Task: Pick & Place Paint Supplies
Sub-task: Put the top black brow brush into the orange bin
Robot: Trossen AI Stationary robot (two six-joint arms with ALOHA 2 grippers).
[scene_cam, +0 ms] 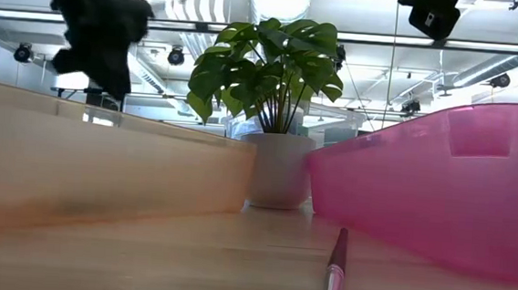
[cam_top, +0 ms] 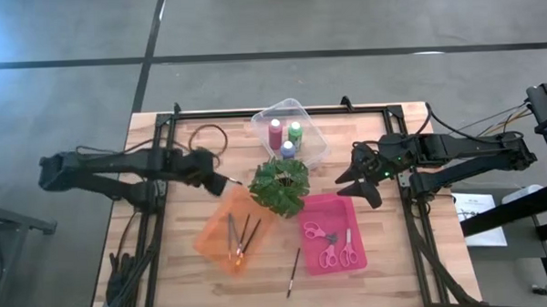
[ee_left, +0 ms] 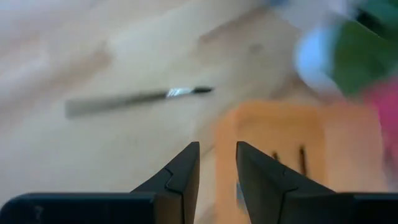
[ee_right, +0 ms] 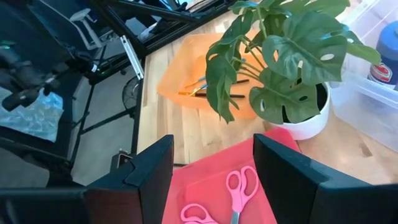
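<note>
High view: left end effector (cam_top: 222,182), fingers slightly apart and empty, hovers beside the plant (cam_top: 279,183), above the orange tray (cam_top: 213,238) holding paintbrushes (cam_top: 241,234). Right end effector (cam_top: 359,189) open, across the plant. Loose paintbrush (cam_top: 294,271) on worktop (cam_top: 187,284) below plant.

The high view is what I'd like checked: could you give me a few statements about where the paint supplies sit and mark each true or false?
1. The three paint bottles stand in the clear tray. True.
2. Two pairs of pink-handled scissors lie in the orange tray. False: they lie in the pink tray; the orange tray holds paintbrushes.
3. One paintbrush lies on the bare table, outside every tray. True.
4. The right hand holds a paint bottle. False: it is open and empty, beside the pink tray.
5. The plant stands between the trays. True.
</note>
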